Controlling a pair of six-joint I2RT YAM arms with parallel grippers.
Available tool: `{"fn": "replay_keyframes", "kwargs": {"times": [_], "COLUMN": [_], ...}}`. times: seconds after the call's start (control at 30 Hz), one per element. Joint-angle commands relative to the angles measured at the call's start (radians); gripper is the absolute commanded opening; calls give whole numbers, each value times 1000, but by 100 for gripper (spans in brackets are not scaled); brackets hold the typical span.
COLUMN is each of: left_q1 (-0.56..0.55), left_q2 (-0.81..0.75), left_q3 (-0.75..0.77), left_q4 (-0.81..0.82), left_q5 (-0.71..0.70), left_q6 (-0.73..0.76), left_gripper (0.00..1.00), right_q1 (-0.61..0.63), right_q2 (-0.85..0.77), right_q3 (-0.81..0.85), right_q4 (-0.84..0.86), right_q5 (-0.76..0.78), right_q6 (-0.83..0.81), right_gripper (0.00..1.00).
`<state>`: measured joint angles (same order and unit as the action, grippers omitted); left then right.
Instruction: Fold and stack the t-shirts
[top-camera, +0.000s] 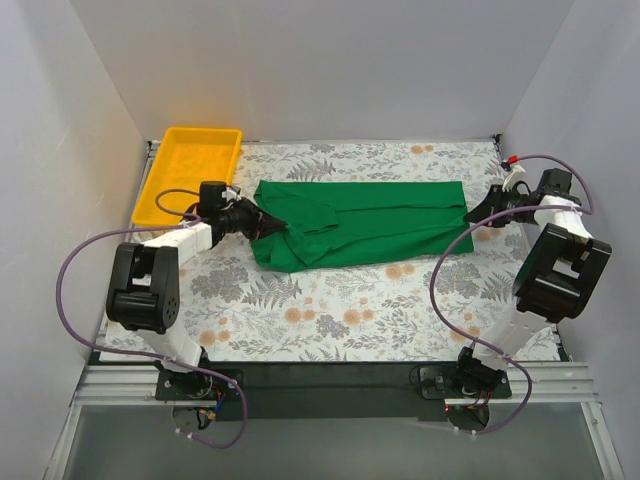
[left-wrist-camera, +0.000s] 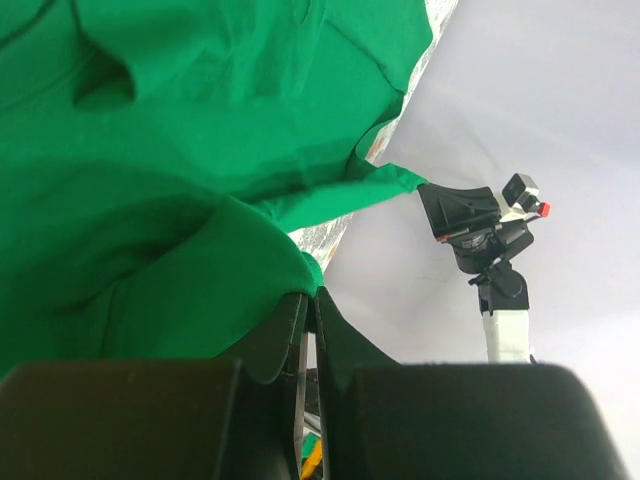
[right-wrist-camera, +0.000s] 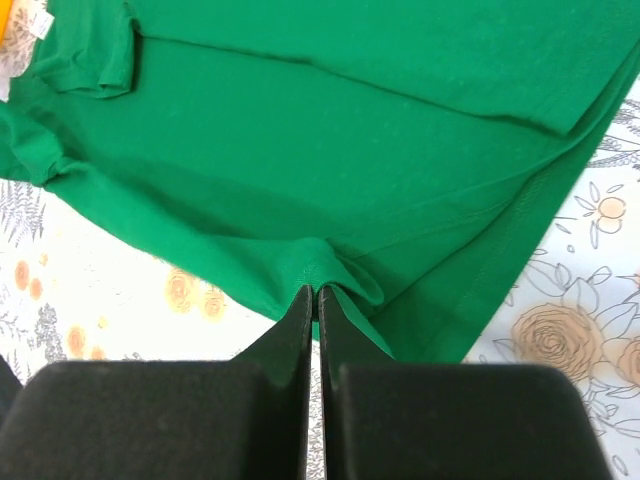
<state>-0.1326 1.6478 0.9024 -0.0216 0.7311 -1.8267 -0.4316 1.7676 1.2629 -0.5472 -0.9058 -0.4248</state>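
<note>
The green t-shirt (top-camera: 380, 220) lies folded lengthwise into a long band across the back of the floral table. My left gripper (top-camera: 264, 224) is shut on the cloth at its left end, where the fabric bunches up; in the left wrist view the fingertips (left-wrist-camera: 312, 293) pinch a green fold (left-wrist-camera: 150, 160). At the band's right end my right gripper (top-camera: 470, 213) is shut on the hem, and in the right wrist view its tips (right-wrist-camera: 317, 290) pinch the near edge of the t-shirt (right-wrist-camera: 350, 130). A small white neck label (right-wrist-camera: 35, 20) shows at the far left end.
A yellow plastic tray (top-camera: 190, 170) stands at the back left, just behind my left gripper. White walls close in the table on three sides. The floral tablecloth (top-camera: 330, 310) stretches between the t-shirt and the arm bases.
</note>
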Motion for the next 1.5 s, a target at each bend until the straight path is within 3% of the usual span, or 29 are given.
{"fn": "replay_keyframes", "kwargs": {"times": [0.0, 0.4, 0.97, 1.47], "left_q1": [5, 5, 5, 5], "left_q2": [41, 84, 55, 162], "left_q3": [76, 150, 139, 220], "left_q4": [3, 15, 209, 207], "left_q5": [53, 83, 105, 131], "left_q6": [43, 93, 38, 26], "left_gripper": [0, 0, 0, 0], "right_q1": [-1, 7, 16, 16], "right_q2": [26, 78, 92, 85], "right_q3": [47, 41, 27, 4], "right_q4": [46, 76, 122, 151], "right_q5": [1, 28, 93, 133], "right_q6": [38, 55, 100, 126], "right_gripper": [1, 1, 1, 1]}}
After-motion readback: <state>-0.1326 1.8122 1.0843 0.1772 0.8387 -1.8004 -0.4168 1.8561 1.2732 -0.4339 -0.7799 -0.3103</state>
